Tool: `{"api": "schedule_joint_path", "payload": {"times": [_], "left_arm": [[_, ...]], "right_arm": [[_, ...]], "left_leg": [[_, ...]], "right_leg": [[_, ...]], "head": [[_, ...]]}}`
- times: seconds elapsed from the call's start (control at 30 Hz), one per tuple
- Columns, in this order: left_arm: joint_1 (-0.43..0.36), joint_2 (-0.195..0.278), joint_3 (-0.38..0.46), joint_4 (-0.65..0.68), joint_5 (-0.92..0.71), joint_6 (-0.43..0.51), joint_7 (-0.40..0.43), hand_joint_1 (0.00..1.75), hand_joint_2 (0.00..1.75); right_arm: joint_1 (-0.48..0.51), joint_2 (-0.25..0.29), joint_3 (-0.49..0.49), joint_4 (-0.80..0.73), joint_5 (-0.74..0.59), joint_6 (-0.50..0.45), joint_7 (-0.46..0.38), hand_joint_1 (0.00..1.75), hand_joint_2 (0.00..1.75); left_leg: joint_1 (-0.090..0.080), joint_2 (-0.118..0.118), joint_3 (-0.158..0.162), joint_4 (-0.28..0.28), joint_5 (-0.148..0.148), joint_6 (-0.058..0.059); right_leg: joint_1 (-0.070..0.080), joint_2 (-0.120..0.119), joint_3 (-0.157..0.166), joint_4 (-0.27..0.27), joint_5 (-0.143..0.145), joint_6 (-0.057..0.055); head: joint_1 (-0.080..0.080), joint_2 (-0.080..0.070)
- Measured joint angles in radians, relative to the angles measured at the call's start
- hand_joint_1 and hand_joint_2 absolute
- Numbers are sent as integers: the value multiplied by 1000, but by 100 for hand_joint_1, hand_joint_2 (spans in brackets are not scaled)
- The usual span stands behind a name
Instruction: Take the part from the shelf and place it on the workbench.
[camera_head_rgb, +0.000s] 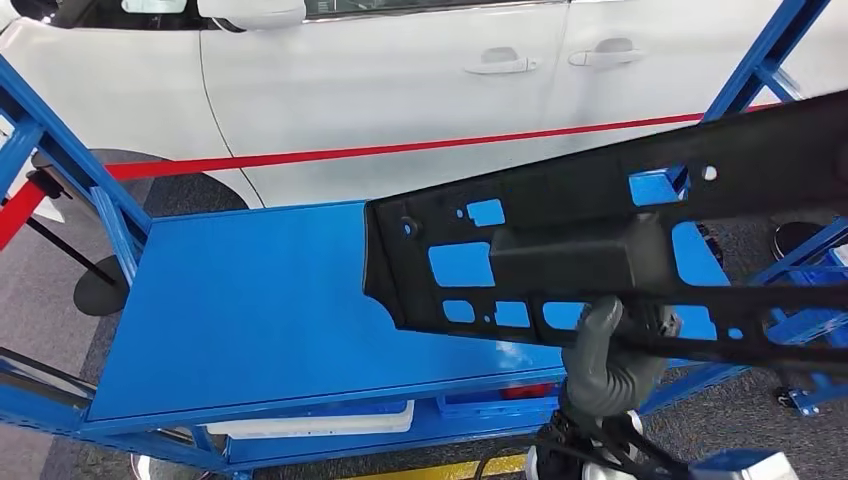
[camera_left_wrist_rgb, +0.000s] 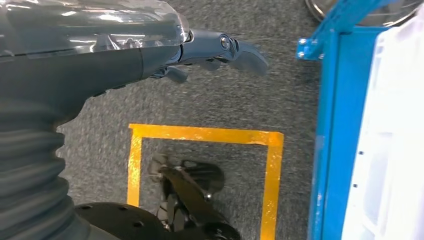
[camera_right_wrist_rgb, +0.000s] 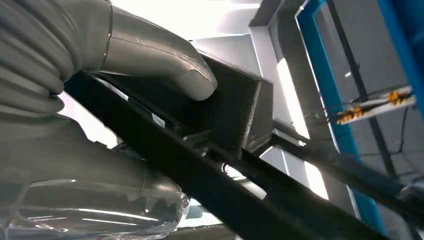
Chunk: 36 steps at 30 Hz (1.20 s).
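A white car (camera_head_rgb: 400, 90) is seen beyond the blue workbench (camera_head_rgb: 260, 310), whose flat top is framed by blue uprights. The long black part (camera_head_rgb: 600, 240), pierced with cut-outs, is held in the air above the right half of the workbench top, its blunt end reaching toward the middle and its far end cut off at the right edge of the head view. It is gripped from below, near the front edge, by the right hand (camera_head_rgb: 605, 355), with the thumb (camera_right_wrist_rgb: 165, 60) pressed on the part's boxy centre. The left hand (camera_left_wrist_rgb: 220, 50) is seen hanging over grey floor, holding nothing, fingers loosely apart. Since the part is held at one spot only, it could tip or twist in the grip, or be caught on an upright. Contact of the fingers under the part is hidden.
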Motion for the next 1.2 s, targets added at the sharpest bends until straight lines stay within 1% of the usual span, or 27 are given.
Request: {"api": "schedule_joint_path", "payload": {"times": [0.03,0.07,0.1,0.17,0.23,0.33,0.37,0.4,0.47,0.5,0.53,0.57,0.6,0.63,0.7,0.73,0.77,0.83,0.87,0.9,0.93,1.0,1.03,1.07,1.1,1.13,1.2], "left_arm": [[1,0,0,1,3,2,3,0,175],[1,-1,1,1,6,5,7,0,175],[2,-1,1,1,9,9,12,0,175],[1,-1,3,1,15,19,22,0,175],[0,-1,5,1,19,29,33,0,175],[1,-3,8,1,24,35,42,0,175],[1,-4,8,2,25,36,44,0,175],[1,-6,9,2,26,37,44,0,175],[1,-8,11,2,27,39,45,0,175],[1,-8,12,2,27,39,45,0,175],[2,-9,13,2,27,40,46,0,175],[2,-10,14,2,27,41,47,0,175],[2,-10,15,2,27,41,50,0,175],[2,-11,15,2,28,43,52,0,175],[2,-12,16,2,30,45,57,0,175],[2,-13,17,2,31,46,59,0,175],[2,-13,17,2,32,46,60,0,175],[4,-13,17,2,36,46,62,0,175],[4,-13,17,3,38,46,63,0,175],[5,-13,17,3,40,46,65,0,175],[5,-13,17,4,43,46,67,0,175],[5,-13,16,4,46,46,71,0,175],[4,-14,16,4,48,46,72,0,175],[4,-14,16,4,49,46,73,0,175],[3,-14,16,4,50,46,74,0,175],[3,-13,16,4,50,45,75,0,175],[3,-11,16,4,52,44,75,0,175]], "right_arm": [[29,-4,0,-16,24,4,-4,175,175],[55,-7,0,-31,45,9,-5,175,175],[81,-10,0,-46,62,16,-6,175,175],[122,-11,0,-72,78,32,-7,175,175],[157,-12,-3,-94,86,50,-7,175,175],[195,-11,-9,-119,90,69,-8,175,175],[204,-11,-11,-125,90,70,-8,175,175],[211,-11,-13,-131,90,71,-8,175,175],[221,-11,-17,-137,91,72,-8,175,175],[224,-11,-20,-138,91,72,-8,175,175],[227,-11,-22,-138,91,72,-8,175,175],[231,-11,-25,-138,91,73,-8,175,175],[235,-11,-28,-139,91,74,-7,175,175],[241,-11,-31,-141,93,75,-7,175,175],[257,-11,-38,-147,97,79,-7,175,175],[267,-11,-43,-150,97,84,-8,175,175],[278,-11,-49,-153,92,96,-8,175,175],[299,-4,-67,-158,65,148,-7,175,175],[309,3,-79,-160,47,185,-7,175,175],[319,13,-94,-162,32,225,-8,175,175],[329,26,-110,-164,23,262,-8,175,175],[350,52,-143,-166,16,318,-8,175,175],[361,64,-160,-166,15,336,-8,175,175],[371,76,-177,-166,14,352,-8,175,175],[380,88,-194,-166,13,364,-8,175,175],[389,99,-211,-167,11,374,-8,175,175],[402,119,-240,-169,9,391,-8,175,175]], "left_leg": [[0,0,-2,30,-12,-1],[0,0,13,21,-6,-1],[0,0,49,-26,14,1],[-3,0,139,-169,56,10],[-8,-1,179,-244,73,21],[-9,1,172,-254,96,36],[-7,4,166,-258,107,42],[-4,6,158,-262,119,47],[-2,11,136,-262,137,53],[-2,12,125,-261,146,53],[-2,13,112,-260,154,51],[-1,14,100,-258,162,49],[0,14,88,-255,169,45],[1,13,78,-252,175,42],[0,12,65,-246,186,32],[-1,11,62,-246,192,25],[-1,10,61,-246,198,18],[1,10,58,-249,209,4],[3,10,52,-242,198,-1],[3,10,41,-218,168,-4],[5,10,27,-175,122,-5],[4,9,-3,-48,26,-6],[4,9,-8,5,5,-5],[3,9,0,30,7,-3],[1,6,26,16,28,3],[-2,-1,69,-32,56,12],[-8,-40,172,-181,75,34]], "right_leg": [[1,-1,-6,3,2,0],[2,-1,-12,8,5,1],[2,0,-19,12,8,2],[4,1,-30,22,13,9],[4,1,-34,27,20,19],[1,4,-36,25,29,38],[-1,6,-41,37,12,44],[-2,8,-52,66,-23,51],[-8,9,-86,178,-122,61],[-11,9,-100,239,-157,66],[-13,9,-103,281,-172,70],[-16,8,-89,292,-166,72],[-18,8,-55,263,-143,74],[-21,8,-4,201,-118,74],[-20,10,98,57,-100,69],[-17,11,125,12,-102,63],[-14,13,133,-8,-106,56],[-12,14,123,-13,-92,38],[-12,14,114,-15,-83,27],[-12,15,104,-18,-72,17],[-12,17,93,-19,-61,9],[-5,24,66,-17,-40,1],[-1,29,52,-16,-29,-1],[4,36,37,-13,-19,-1],[8,44,23,-10,-9,-1],[11,53,9,-7,0,-1],[15,72,-14,0,18,3]], "head": [[0,0],[0,0],[0,0],[0,0],[1,0],[1,0],[2,0],[4,0],[7,0],[7,0],[7,0],[7,0],[7,0],[7,0],[6,0],[7,0],[7,0],[9,0],[9,0],[9,0],[8,0],[8,0],[8,0],[8,0],[8,0],[8,0],[8,0]]}}
